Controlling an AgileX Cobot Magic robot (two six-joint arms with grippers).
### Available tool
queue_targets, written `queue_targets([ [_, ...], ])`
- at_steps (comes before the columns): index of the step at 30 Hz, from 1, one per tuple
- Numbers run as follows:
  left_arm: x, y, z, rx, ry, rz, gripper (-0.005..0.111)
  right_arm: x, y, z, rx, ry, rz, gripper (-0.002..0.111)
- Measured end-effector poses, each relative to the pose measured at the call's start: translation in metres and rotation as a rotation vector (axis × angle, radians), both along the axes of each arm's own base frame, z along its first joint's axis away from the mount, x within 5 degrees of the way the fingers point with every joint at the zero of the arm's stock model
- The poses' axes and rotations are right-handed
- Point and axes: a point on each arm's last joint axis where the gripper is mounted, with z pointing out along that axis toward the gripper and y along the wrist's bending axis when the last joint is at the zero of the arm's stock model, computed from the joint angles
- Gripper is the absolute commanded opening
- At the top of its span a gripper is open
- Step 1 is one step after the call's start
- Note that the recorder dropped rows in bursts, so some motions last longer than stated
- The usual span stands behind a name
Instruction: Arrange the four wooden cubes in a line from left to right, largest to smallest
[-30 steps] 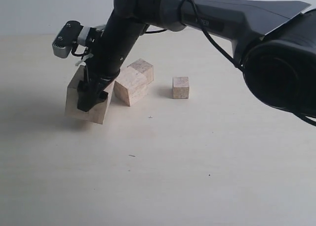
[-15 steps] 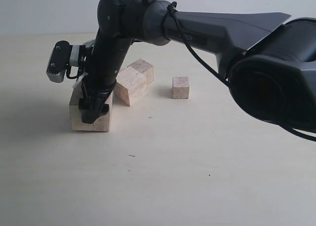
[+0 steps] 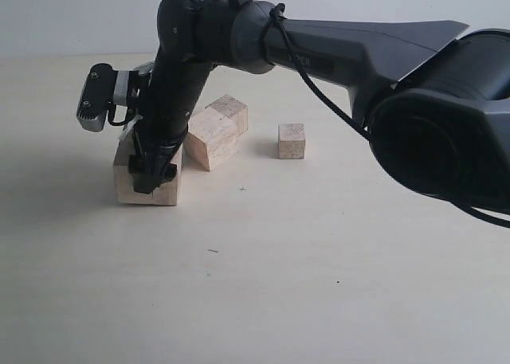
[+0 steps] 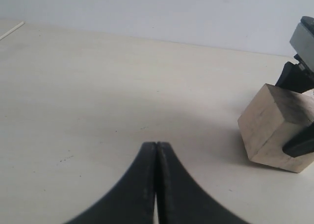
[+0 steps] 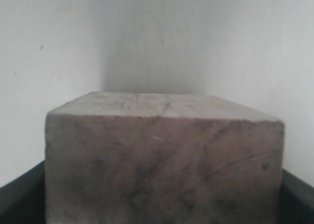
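The largest wooden cube (image 3: 165,191) sits flat on the table at the left of the exterior view, and my right gripper (image 3: 151,173) is shut on it from above. In the right wrist view this cube (image 5: 162,150) fills the space between the black fingers (image 5: 19,199). The second cube (image 3: 211,138) lies just right of it, with the third cube (image 3: 229,109) touching behind. Farther right, the smallest cube (image 3: 292,140) stands alone. My left gripper (image 4: 156,145) is shut and empty above bare table, and its camera sees the largest cube (image 4: 267,128) some way off.
The pale wooden tabletop (image 3: 319,260) stretches wide in front of and to the right of the cubes. The right arm's dark links (image 3: 358,45) cross over the back of the scene. A white wall bounds the far edge.
A second ago the largest cube hung tilted in the right gripper; it has come down flat on the table. Over the last half second almost nothing moved.
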Motion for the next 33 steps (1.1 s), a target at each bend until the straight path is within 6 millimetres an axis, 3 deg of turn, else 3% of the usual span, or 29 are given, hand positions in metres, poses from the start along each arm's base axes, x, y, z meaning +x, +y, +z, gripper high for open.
queue_targets([
  [8, 0.000, 0.000, 0.000, 0.000, 0.000, 0.000, 0.000, 0.002, 0.001, 0.001, 0.017, -0.018, -0.009, 0.072],
  [21, 0.000, 0.000, 0.000, 0.000, 0.000, 0.000, 0.000, 0.002, 0.002, -0.001, 0.023, -0.021, -0.013, 0.075],
  [28, 0.000, 0.000, 0.000, 0.000, 0.000, 0.000, 0.000, 0.003, 0.005, -0.009, 0.038, 0.002, -0.033, 0.094],
  [33, 0.000, 0.000, 0.000, 0.000, 0.000, 0.000, 0.000, 0.003, 0.006, -0.009, 0.051, 0.002, -0.041, 0.097],
])
